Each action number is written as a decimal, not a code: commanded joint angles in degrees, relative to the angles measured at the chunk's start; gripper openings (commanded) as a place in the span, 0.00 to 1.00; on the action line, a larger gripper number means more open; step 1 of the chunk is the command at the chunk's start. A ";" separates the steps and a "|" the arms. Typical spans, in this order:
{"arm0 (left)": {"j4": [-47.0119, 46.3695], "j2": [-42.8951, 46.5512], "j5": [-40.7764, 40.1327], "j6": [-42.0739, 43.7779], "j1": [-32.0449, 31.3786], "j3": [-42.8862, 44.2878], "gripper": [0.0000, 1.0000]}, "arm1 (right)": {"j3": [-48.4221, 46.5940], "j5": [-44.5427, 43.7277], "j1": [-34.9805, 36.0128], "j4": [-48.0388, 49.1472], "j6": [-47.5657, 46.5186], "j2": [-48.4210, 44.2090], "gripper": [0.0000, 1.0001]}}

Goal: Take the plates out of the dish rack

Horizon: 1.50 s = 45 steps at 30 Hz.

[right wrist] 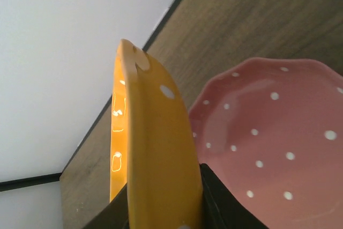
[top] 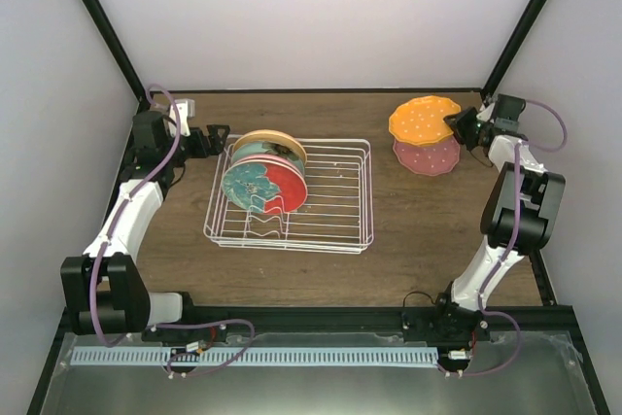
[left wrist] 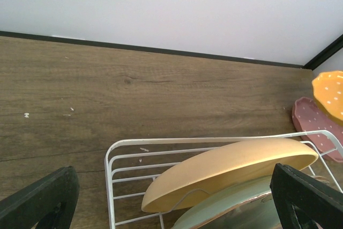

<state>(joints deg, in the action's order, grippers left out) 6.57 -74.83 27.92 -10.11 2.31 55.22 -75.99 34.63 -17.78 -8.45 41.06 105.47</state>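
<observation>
The white wire dish rack (top: 335,225) sits mid-table. Several plates stand at its left end: a pale yellow one (top: 269,144) at the back, a teal one behind a red-and-teal one (top: 264,185). My left gripper (top: 212,137) is open just left of the rack; its view shows the yellow plate (left wrist: 230,171) and the teal plate (left wrist: 230,207) between the spread fingers (left wrist: 43,199). My right gripper (top: 465,127) is shut on the dotted orange plate (top: 424,120), held just above the dotted pink plate (top: 428,155) lying on the table. Both show in the right wrist view: orange (right wrist: 155,154), pink (right wrist: 268,143).
The table's back wall and black frame posts stand close behind both grippers. The rack's right half holds only straight wires (top: 267,225). Bare wood lies between the rack and the pink plate.
</observation>
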 commanded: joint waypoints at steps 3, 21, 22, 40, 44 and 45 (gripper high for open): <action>-0.24 1.04 0.14 -0.13 -0.31 -0.47 1.00 | -0.22 2.06 -1.77 4.25 -0.31 0.23 0.01; -0.64 0.28 -0.06 -0.52 -0.29 -0.03 1.00 | 0.74 -0.16 -2.79 0.92 -4.33 4.83 0.02; -0.67 0.22 -0.06 -0.52 -0.28 -0.03 1.00 | 0.55 -0.25 -2.79 0.63 -4.50 5.08 0.02; -1.52 -1.61 0.85 -1.46 -0.28 0.68 1.00 | -6.16 -7.96 -2.70 -13.70 -14.43 8.79 0.56; -2.22 -2.23 1.16 -2.04 -0.28 0.76 1.00 | -9.64 -13.07 -2.71 -18.96 -18.21 9.41 0.58; -2.38 -2.34 1.22 -2.17 -0.29 0.76 1.00 | -10.49 -14.37 -2.71 -20.24 -19.00 9.67 0.59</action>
<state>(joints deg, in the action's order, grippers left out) 6.24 -76.31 27.99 -11.40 2.28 55.18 -81.10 25.65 -20.64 -22.90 27.35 115.04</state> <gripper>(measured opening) 0.998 0.576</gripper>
